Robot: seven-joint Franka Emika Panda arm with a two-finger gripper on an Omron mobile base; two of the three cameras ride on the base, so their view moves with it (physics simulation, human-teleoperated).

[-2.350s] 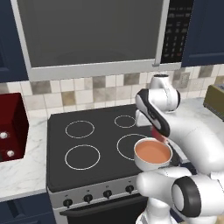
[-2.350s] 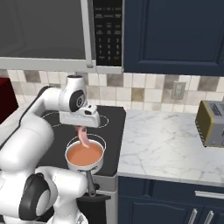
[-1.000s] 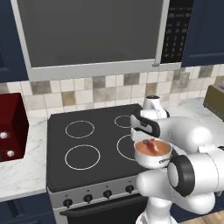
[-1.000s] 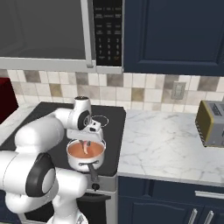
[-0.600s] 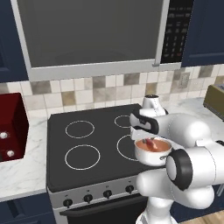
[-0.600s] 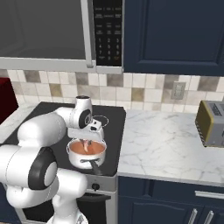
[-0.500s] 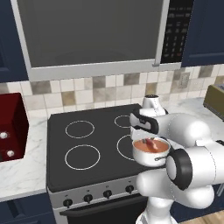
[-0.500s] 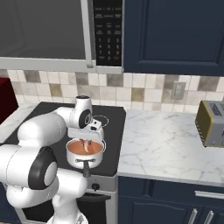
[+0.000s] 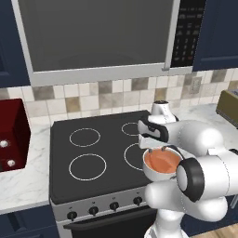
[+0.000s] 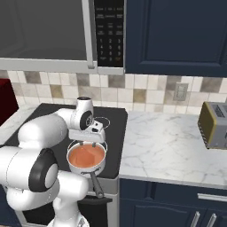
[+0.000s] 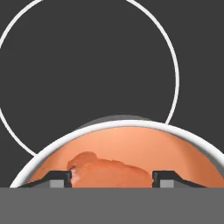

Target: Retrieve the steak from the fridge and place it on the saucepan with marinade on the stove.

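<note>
Writing on the microwave (image 9: 93, 37) panel at the upper right of the left base view is too small to read. Below it the stove (image 9: 93, 158) fills the middle, and the saucepan (image 9: 160, 162) with orange marinade (image 9: 160, 161) sits at centre right, its far rim tucked under the white hand and its near side cut off by the arm's elbow. The fingers are hidden there, and the steak cannot be made out. A dark red appliance (image 9: 11, 135) stands at the left edge on the marble worktop (image 9: 23, 186).

Right base view: the saucepan sits at lower left of centre, its long dark handle (image 10: 95, 184) pointing toward the bottom of the frame, which the left view hides. The fingers (image 10: 86, 144) hang just over the pan's far rim; their gap is unclear here. A toaster (image 10: 213, 126) is cut by the right edge.

Hand view: the steak (image 11: 109, 171) lies in the marinade at bottom centre, a darker reddish-orange against the orange. The two fingers stand apart on either side of it, not clamped on it. A white burner ring (image 11: 173, 57) arcs above.
</note>
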